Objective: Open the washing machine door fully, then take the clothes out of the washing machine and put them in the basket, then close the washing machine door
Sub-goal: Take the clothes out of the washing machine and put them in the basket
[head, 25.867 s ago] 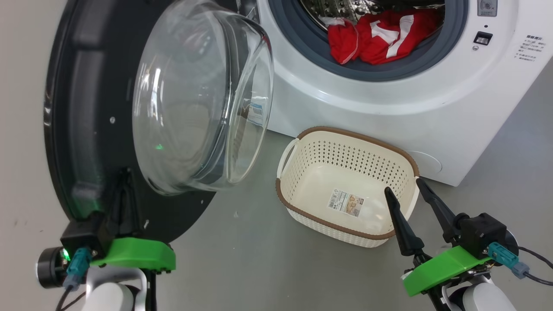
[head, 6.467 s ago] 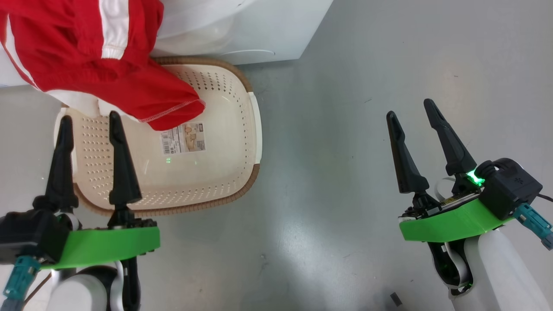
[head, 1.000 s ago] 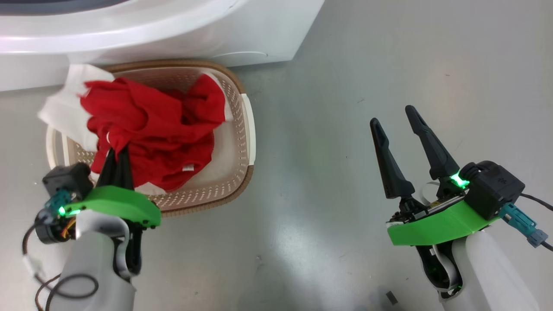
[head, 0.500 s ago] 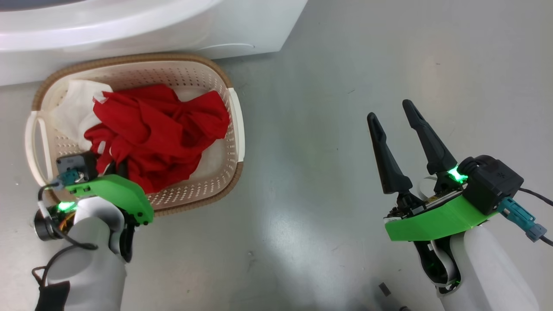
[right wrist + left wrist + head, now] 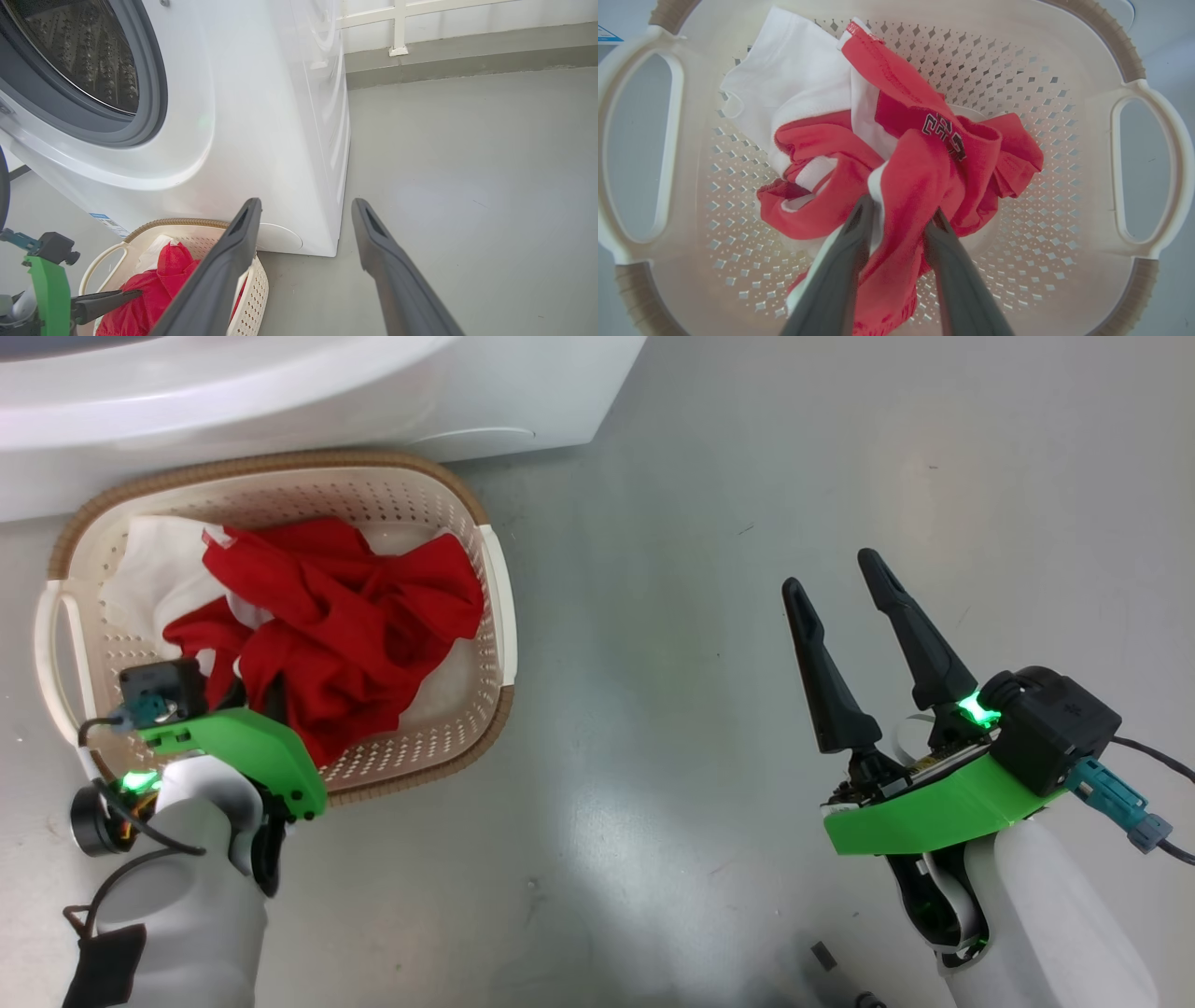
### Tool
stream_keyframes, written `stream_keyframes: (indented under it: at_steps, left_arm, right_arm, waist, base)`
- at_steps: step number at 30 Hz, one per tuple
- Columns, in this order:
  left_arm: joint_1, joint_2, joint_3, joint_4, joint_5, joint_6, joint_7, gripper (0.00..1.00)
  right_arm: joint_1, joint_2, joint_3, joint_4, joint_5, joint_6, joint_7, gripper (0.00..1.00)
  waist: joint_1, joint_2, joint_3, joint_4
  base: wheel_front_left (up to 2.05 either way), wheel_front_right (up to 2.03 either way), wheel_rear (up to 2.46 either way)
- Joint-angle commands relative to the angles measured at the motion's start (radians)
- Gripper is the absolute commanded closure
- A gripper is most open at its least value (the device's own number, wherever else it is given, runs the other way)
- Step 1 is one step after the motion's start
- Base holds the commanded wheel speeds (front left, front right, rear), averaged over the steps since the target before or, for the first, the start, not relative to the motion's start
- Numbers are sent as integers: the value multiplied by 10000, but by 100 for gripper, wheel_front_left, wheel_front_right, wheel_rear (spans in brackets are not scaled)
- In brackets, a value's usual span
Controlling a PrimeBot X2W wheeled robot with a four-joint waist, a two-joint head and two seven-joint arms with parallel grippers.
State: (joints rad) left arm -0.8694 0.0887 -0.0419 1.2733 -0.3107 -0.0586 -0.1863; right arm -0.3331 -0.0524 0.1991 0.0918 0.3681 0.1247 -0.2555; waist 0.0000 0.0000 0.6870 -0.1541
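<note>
Releasing a fold of the bright red, white-trimmed clothes [image 5: 924, 177], the left gripper [image 5: 900, 212] hangs inside the cream perforated plastic basket [image 5: 1134, 154] beside the white washing machine [image 5: 261, 116]; lifting away clamped would drag the heap over the rim; the right gripper [image 5: 830, 569], jaws apart, hovers far right over grey floor [image 5: 653, 756].

At the head view's left, the clothes [image 5: 336, 616] bury the left gripper's [image 5: 257, 693] tips; the top edge crops the washing machine [image 5: 280, 392]
</note>
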Motion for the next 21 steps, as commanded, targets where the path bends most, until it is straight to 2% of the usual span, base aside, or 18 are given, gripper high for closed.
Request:
stream_keyframes:
  at_steps: [1, 2, 13, 16, 21]
  left_arm:
    - [77, 369, 107, -29, -64, -55, -54, 22]
    - [61, 369, 89, -11, -67, -58, -78, 0]
    - [186, 285, 539, -189, -632, -17, -694, 0]
    - [345, 272, 508, -695, -548, -11, -743, 0]
    - [991, 149, 537, -2489, -319, -159, -751, 0]
  right_arm:
    - [99, 22, 188, -190, 61, 60, -63, 0]
    - [101, 22, 178, -189, 57, 60, -63, 0]
    - [178, 22, -78, -74, -70, 60, -63, 0]
    - [243, 22, -177, 1, -128, 60, -63, 0]
    - [373, 22, -363, 125, -213, 60, -63, 0]
  waist:
    - [0, 0, 1, 5]
    - [0, 0, -2, 13]
    - [0, 0, -268, 180]
    - [0, 0, -414, 261]
    - [0, 0, -726, 411]
  base:
    - [0, 0, 0]
    - [0, 0, 0]
    - [0, 0, 0]
    - [0, 0, 0]
    - [0, 0, 0]
